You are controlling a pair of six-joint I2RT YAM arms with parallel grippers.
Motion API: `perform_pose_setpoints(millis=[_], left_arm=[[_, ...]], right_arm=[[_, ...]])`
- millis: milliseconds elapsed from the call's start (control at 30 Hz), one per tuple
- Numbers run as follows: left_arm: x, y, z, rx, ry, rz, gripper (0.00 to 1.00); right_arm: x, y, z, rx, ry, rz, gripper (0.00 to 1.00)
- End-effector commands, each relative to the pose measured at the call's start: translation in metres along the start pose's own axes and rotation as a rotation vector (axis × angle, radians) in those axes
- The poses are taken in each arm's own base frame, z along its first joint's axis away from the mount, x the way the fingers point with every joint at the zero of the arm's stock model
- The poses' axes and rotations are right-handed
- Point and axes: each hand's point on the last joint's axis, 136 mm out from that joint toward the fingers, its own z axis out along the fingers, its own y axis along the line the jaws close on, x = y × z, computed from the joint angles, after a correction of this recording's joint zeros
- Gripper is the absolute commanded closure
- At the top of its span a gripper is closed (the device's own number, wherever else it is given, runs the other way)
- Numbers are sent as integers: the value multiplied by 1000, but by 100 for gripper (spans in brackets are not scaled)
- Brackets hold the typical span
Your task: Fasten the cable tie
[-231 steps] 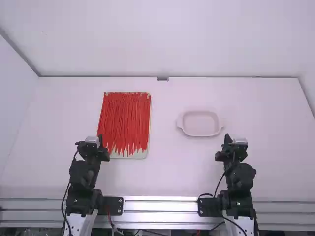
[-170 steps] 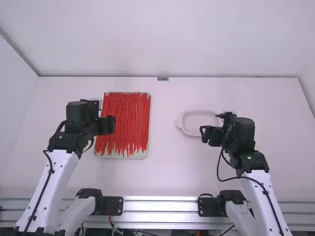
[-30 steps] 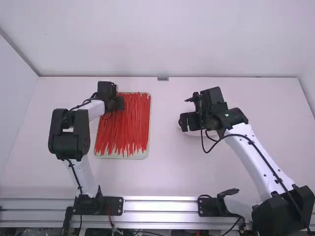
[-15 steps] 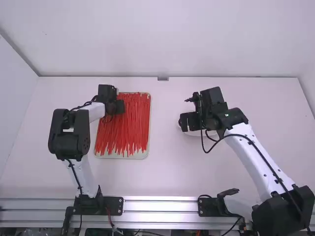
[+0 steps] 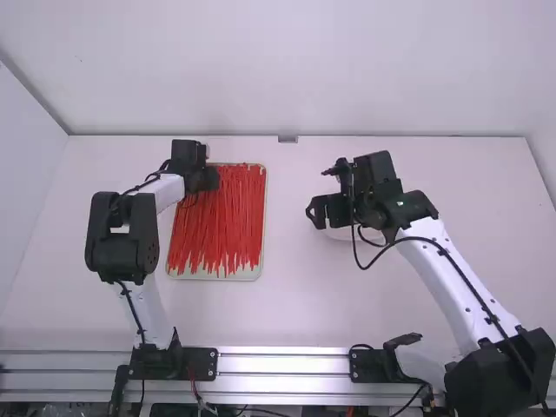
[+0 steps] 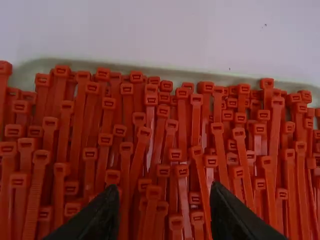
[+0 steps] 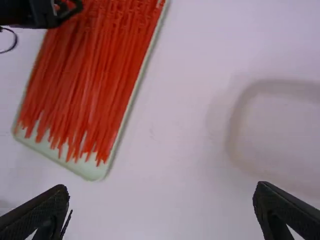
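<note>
A heap of red cable ties (image 5: 221, 217) lies on a pale tray (image 5: 217, 275) left of the table's middle. My left gripper (image 5: 201, 181) hovers at the heap's far left corner. In the left wrist view it (image 6: 162, 220) is open, its fingertips (image 6: 105, 215) just above the ties' square heads (image 6: 150, 150), holding nothing. My right gripper (image 5: 320, 195) hangs over the table's middle, right of the tray. Its own view shows it (image 7: 162, 215) wide open and empty, high above the bare table between the cable ties (image 7: 95, 75) and a dish.
A white shallow dish (image 7: 280, 130) with small handles sits right of the tray, partly under my right arm. White walls close in the table at the back and left. The left arm's gripper (image 7: 45, 12) shows beyond the tray in the right wrist view.
The left gripper has moved a long way toward the tray's far edge. The right gripper has swung leftward, toward the tray. Both have opened and stay empty.
</note>
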Motion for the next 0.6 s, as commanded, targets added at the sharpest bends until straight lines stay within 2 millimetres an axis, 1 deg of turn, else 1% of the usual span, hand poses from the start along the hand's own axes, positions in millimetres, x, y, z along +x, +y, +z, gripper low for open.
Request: perform_pose_setpoints(millis=[0, 233, 300, 433, 567], left_arm=[[-2, -1, 5, 10, -2, 16, 52], [7, 1, 22, 16, 14, 13, 53], [8, 2, 23, 15, 18, 13, 54], [3, 3, 23, 9, -3, 15, 54], [-2, 2, 22, 10, -17, 17, 57]], right_arm=[[-13, 14, -6, -61, -32, -15, 2], [-15, 14, -6, -61, -41, -19, 2], [-15, 14, -6, -61, -42, -19, 2], [-16, 13, -6, -58, -46, -20, 2], [-16, 14, -6, -58, -46, -20, 2]])
